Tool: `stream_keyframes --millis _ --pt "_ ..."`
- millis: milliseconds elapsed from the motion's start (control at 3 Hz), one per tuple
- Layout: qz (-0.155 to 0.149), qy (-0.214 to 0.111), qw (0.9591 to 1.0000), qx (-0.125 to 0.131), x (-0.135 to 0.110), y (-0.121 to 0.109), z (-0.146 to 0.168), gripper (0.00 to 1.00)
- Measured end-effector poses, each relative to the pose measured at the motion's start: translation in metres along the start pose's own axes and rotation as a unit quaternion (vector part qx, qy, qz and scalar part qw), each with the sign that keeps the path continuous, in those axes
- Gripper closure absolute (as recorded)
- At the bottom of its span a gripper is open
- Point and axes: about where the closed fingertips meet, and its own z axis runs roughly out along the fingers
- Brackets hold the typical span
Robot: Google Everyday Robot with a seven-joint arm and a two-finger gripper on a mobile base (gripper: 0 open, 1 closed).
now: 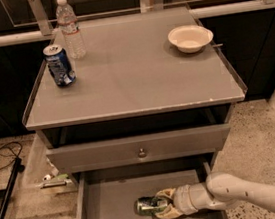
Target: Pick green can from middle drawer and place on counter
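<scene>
**In the open middle drawer, a pincer clasps a green can**

At the bottom of the view, nearest the camera, the middle drawer [111,213] stands pulled out, its plain grey floor bare on the left. On that floor the green can [146,206] lies on its side, a small green and silver drink can with its shiny end turned left. The pincer [160,205] reaches in from the right on a pale, rounded arm [250,200]. Its two tan fingers [165,194] are clenched on the can, one along the far side and one along the near side, covering its right half.

Just above the drawer is a closed grey drawer front [93,155] with a small round knob [142,152]. To the left, a dark cable [2,152] loops on the speckled floor.

Farther back, the flat grey bench [134,81] tops the cabinet. A blue can [59,65] stands upright near its left edge, with a clear water bottle [70,28] just behind it. A cream bowl [190,38] sits well apart, towards the far right corner.
</scene>
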Motion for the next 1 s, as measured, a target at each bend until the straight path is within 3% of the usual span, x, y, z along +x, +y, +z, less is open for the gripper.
stream_keyframes --millis 333,667,1000 --pt "0.01 0.011 0.9999 -0.008 -0.003 0.011 -0.019 1.0" --pt "-0.007 0.021 0.9997 -0.011 -0.03 0.026 -0.053 1.0" --pt "-0.039 0.037 0.9985 -0.01 -0.076 0.04 -0.096 1.0"
